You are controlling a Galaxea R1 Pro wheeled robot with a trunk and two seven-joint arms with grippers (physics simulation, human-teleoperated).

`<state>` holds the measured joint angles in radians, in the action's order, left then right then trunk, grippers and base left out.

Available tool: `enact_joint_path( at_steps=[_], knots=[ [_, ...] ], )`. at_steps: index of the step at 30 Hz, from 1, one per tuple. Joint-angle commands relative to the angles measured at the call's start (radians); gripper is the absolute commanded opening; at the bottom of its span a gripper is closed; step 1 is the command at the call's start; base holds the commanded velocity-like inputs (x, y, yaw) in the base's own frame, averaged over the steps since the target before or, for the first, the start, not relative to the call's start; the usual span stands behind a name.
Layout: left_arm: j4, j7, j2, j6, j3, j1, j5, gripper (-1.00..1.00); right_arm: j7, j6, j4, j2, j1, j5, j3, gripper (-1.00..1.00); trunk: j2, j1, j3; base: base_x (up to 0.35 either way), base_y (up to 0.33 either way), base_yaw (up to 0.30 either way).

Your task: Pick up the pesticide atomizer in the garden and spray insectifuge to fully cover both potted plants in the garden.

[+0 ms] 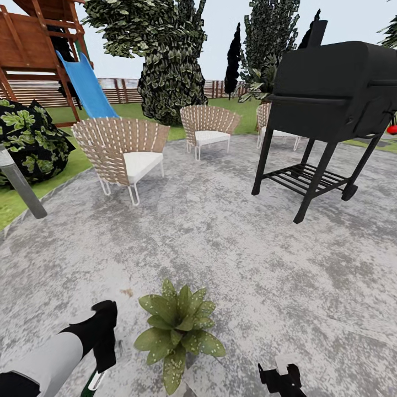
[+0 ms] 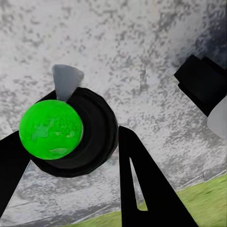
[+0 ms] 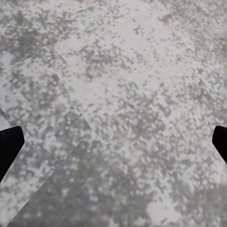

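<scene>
One potted plant point(image 1: 179, 331), a low rosette of speckled green leaves, stands on the grey patio point(image 1: 220, 242) just in front of me. My left gripper point(image 1: 103, 353) hangs close to its left, pointing down and shut on the pesticide atomizer point(image 1: 92, 384). In the left wrist view the atomizer point(image 2: 71, 132) sits between the black fingers point(image 2: 142, 184), with a bright green top, a dark round body and a pale nozzle. To the plant's right my right gripper point(image 1: 281, 380) is low over the paving. Its fingertips point(image 3: 9, 146) are wide apart with nothing between them.
A black grill point(image 1: 331, 94) on legs stands at the right. Woven chairs point(image 1: 124, 149) point(image 1: 209, 127) ring the patio's far side. A grey pole point(image 1: 22, 187), a dark bush point(image 1: 27, 138) and lawn lie at the left, with a blue slide point(image 1: 85, 82) and trees behind.
</scene>
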<state>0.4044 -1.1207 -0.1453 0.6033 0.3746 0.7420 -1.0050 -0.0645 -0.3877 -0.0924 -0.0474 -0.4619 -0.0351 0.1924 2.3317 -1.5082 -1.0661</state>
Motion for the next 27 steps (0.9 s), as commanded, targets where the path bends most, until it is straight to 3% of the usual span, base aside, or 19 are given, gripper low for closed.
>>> enact_joint_path(
  at_steps=[1, 5, 8, 18, 23, 27],
  knots=[
    [0.005, -0.006, 0.002, 0.007, 0.003, 0.0, -0.002, -1.0, -0.005, -0.002, 0.0, 0.0, 0.0, -0.004, 0.009, 1.0, 0.0, 0.0, -0.001, 0.0, 0.0, 0.0],
    [0.02, -0.012, 0.009, 0.009, 0.002, 0.007, -0.001, -1.0, -0.005, -0.003, 0.0, -0.001, 0.0, -0.003, 0.009, 1.0, 0.0, 0.0, -0.001, 0.0, 0.0, 0.0],
    [0.061, -0.017, 0.0, 0.01, 0.001, 0.008, 0.001, -1.0, -0.005, -0.002, 0.0, -0.002, 0.0, -0.003, 0.009, 1.0, 0.0, 0.0, -0.001, 0.0, 0.0, 0.0],
    [0.075, -0.016, 0.013, 0.014, 0.0, 0.008, 0.003, -1.0, -0.005, -0.003, 0.0, -0.002, -0.001, -0.003, 0.009, 1.0, 0.0, 0.0, -0.001, -0.064, 0.003, 0.0],
    [0.092, -0.016, 0.012, 0.021, 0.0, 0.008, 0.003, -1.0, -0.005, -0.002, 0.0, -0.002, -0.001, -0.003, 0.009, 1.0, 0.0, 0.0, -0.001, -0.255, 0.182, -0.034],
    [0.094, -0.015, 0.013, 0.023, 0.001, 0.01, 0.002, -1.0, -0.005, -0.002, 0.0, -0.002, 0.0, -0.003, 0.009, 1.0, 0.0, 0.0, -0.001, 0.013, 0.269, -0.242]
  ],
)
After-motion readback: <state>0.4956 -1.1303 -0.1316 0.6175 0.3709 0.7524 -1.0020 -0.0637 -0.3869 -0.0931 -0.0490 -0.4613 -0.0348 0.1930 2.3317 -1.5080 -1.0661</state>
